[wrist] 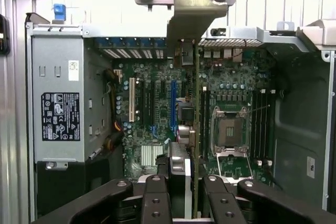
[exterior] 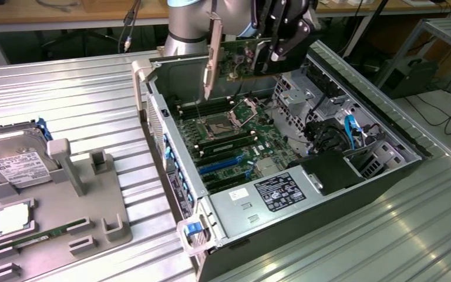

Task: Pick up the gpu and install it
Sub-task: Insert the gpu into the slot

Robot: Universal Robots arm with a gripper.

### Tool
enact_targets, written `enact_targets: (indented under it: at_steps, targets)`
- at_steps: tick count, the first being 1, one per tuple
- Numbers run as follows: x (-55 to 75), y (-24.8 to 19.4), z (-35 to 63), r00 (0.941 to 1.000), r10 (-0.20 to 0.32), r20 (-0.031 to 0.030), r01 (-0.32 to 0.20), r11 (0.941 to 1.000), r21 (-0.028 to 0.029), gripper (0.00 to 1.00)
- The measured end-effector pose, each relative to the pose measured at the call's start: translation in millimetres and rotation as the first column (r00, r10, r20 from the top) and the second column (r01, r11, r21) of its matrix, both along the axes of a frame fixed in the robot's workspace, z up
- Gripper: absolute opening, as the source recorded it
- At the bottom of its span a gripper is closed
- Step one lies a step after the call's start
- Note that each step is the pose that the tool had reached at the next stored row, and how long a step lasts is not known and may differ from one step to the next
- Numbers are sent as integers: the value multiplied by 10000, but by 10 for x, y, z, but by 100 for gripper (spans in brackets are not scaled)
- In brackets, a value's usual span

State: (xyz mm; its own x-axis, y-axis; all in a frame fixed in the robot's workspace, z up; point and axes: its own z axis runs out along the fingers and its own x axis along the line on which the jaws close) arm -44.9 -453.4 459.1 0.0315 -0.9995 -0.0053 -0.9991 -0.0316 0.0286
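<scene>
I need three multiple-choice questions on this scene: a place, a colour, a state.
1. Where is the gpu? A) in a motherboard slot B) on the grey fixture C) in the air over the computer case
2. The label on the hard drive is: A) white B) red C) green
3. The fingers are: A) open, empty B) closed on the gpu C) closed on the hard drive
Answers: 1 C, it hangs above the case; 2 A, white on the silver drive; 3 B, they clamp the card.
</scene>
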Motion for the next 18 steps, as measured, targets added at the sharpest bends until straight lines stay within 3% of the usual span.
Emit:
enact_targets:
  at_steps: [5,18]
  targets:
    - [-1,0,0,9979,650,9,-650,9979,-3,29]
    - [0,0,-96,9974,618,371,-618,9981,-31,29]
